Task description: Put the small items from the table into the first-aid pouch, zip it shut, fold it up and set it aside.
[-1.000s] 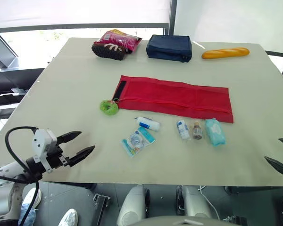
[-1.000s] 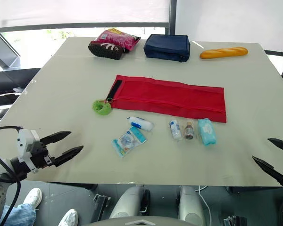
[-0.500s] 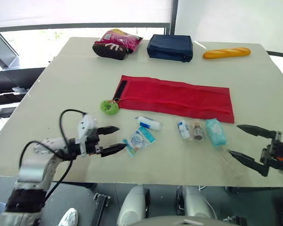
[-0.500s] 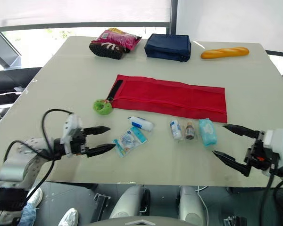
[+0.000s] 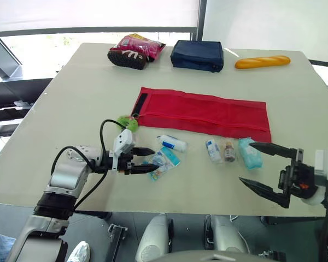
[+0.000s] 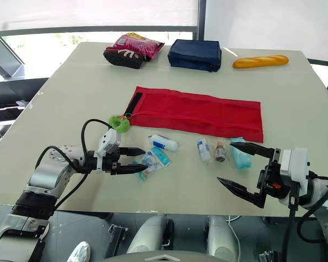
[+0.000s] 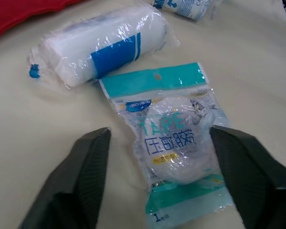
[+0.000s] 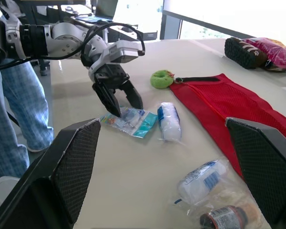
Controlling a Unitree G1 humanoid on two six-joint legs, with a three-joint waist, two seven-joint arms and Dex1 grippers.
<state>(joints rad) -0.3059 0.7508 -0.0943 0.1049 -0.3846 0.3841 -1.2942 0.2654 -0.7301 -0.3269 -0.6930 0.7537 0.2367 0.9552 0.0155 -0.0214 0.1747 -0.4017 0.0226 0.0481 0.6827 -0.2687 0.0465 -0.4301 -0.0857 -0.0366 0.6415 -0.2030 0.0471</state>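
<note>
One red first-aid pouch [image 5: 202, 112] lies unfolded and flat across the middle of the bench [image 5: 76, 98], with one green fuzzy ring [image 5: 128, 123] at its left end. Five small items sit in a loose row on the bench just in front of the pouch, none inside it: one tape packet [image 7: 178, 143], one wrapped bandage roll [image 5: 172, 143], one small white bottle [image 5: 211, 150], one brown vial [image 5: 228, 151] and one teal wipes pack [image 5: 249, 158]. The left end effector [image 5: 154, 159] is low over the bench with its two fingers spread, one on either side of the tape packet and not pinching it. The right end effector [image 5: 246, 162] hangs wide open just beside the wipes pack, holding nothing. Along the far edge are one pink snack bag [image 5: 136, 50], one navy pouch [image 5: 197, 54] and one baguette [image 5: 261, 61].
</note>
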